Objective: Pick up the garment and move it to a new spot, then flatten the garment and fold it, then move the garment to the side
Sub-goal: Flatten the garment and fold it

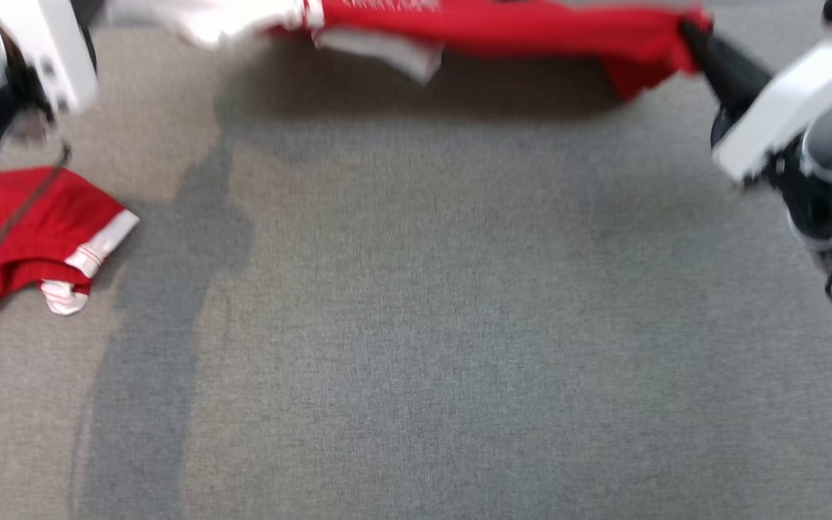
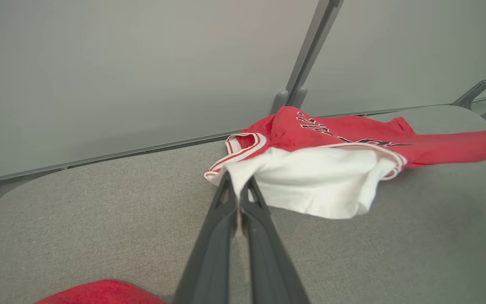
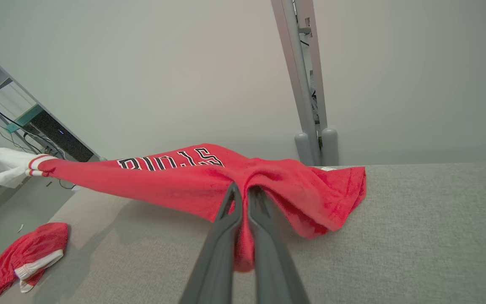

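While the left hand and right hand each pinch an end, the garment is stretched between them; flattening and folding are left.

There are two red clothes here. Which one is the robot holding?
The large red jersey with black lettering, pinched by the left gripper and right gripper and stretched between them. The small red-and-white garment lies crumpled on the grey surface.
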Motion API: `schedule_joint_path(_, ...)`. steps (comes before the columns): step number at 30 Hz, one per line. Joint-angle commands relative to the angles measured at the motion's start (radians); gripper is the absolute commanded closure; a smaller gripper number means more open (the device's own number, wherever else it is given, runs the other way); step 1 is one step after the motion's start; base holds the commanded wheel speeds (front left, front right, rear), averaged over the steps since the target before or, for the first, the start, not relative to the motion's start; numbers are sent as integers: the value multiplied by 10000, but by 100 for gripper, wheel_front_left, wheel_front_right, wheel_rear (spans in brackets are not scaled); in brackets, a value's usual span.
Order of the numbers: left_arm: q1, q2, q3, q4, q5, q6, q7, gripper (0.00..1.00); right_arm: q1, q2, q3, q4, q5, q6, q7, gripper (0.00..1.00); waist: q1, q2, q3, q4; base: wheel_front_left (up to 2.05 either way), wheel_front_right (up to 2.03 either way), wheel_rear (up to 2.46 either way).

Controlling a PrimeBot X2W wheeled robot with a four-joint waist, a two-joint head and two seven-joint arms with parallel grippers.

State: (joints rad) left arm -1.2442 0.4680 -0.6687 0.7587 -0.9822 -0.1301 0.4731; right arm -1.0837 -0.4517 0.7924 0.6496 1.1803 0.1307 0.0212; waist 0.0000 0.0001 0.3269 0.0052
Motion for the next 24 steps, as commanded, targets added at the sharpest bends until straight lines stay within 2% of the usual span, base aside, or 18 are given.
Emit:
schedule_joint_path(1, 512, 134, -138, -334, -282, 1, 262, 100, 458, -266, 116, -200, 228, 1, 111, 100, 0, -1, -883, -10, 0, 0, 0)
schedule_joint_path(7, 2996, 1135, -677, -2246, -1606, 1, 1864, 100, 2200, -1162, 633, -1247, 1282, 1, 835, 100, 0, -1, -1949, -36, 0, 0, 0)
schedule_joint_path(9, 3663, 1383, -809, -2903, -1816, 134, 2248, 100, 2706, -1471, 781, -1515, 1574, 1, 1204, 100, 0, -1, -2190, -50, 0, 0, 0)
schedule_joint_path(13, 5271, 2160, -1081, -4776, -2564, 729, 3306, 100, 3739, -2003, 956, -2065, 2352, 1, 2249, 100, 0, -1, -2645, -207, 0, 0, 0)
schedule_joint_path(14, 5271, 2160, -1081, -4776, -2564, 729, 3306, 100, 3739, -2003, 956, -2065, 2352, 1, 2249, 100, 0, -1, -2645, -207, 0, 0, 0)
schedule_joint_path(18, 6555, 3008, -1267, -6646, -3214, 1337, 4065, 100, 4591, -2547, 1092, -2640, 2853, 1, 2995, 100, 0, -1, -2835, -285, 0, 0, 0)
schedule_joint_path(24, 8079, 4059, -1421, -9037, -4083, 2162, 4640, 100, 5908, -3397, 1211, -3342, 3462, 1, 3681, 100, 0, -1, -2969, -294, 0, 0, 0)
